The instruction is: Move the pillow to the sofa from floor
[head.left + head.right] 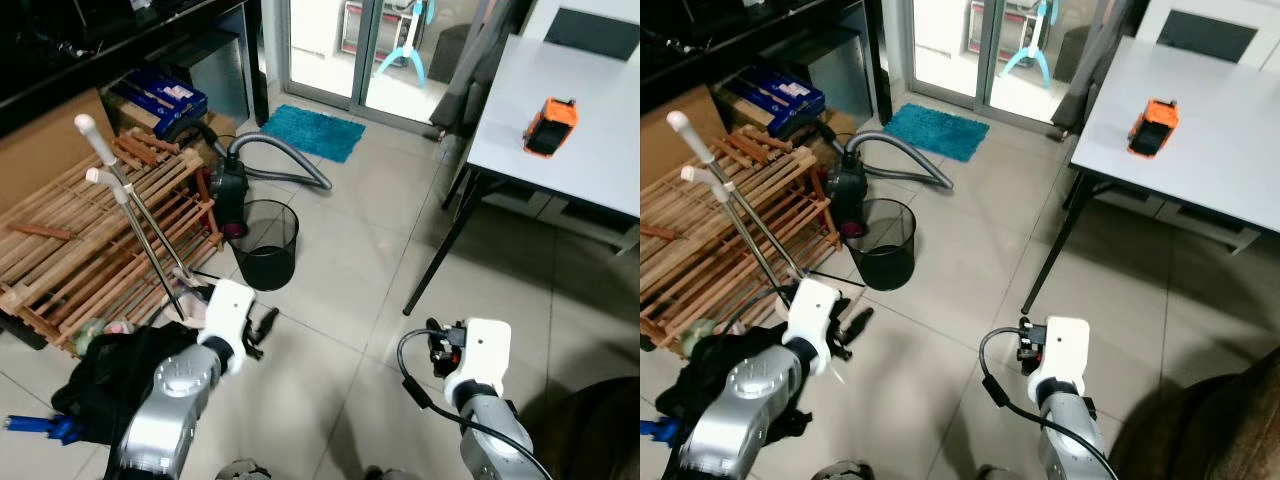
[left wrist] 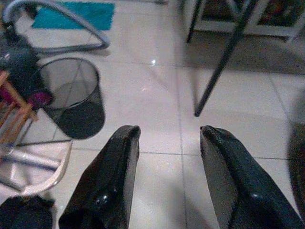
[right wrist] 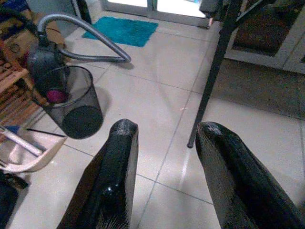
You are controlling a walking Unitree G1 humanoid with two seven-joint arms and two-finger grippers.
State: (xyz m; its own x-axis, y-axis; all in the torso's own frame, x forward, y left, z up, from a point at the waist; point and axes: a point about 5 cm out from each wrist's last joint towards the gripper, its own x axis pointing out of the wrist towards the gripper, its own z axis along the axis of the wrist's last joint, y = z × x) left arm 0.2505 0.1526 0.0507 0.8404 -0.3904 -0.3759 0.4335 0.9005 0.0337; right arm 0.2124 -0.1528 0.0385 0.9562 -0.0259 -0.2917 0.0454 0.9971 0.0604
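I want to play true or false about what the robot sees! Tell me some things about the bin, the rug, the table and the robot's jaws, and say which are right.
1. The black mesh bin stands upright on the tiled floor. True.
2. The rug by the glass door is red. False: it is teal blue.
3. An orange object sits on the white table. True.
4. The left gripper is holding a pillow. False: its jaws are open with nothing between them, only floor tiles beyond.
5. The right gripper has its jaws open. True.
6. The vacuum cleaner is on top of the table. False: it is on the floor, next to the bin and the wooden rack.
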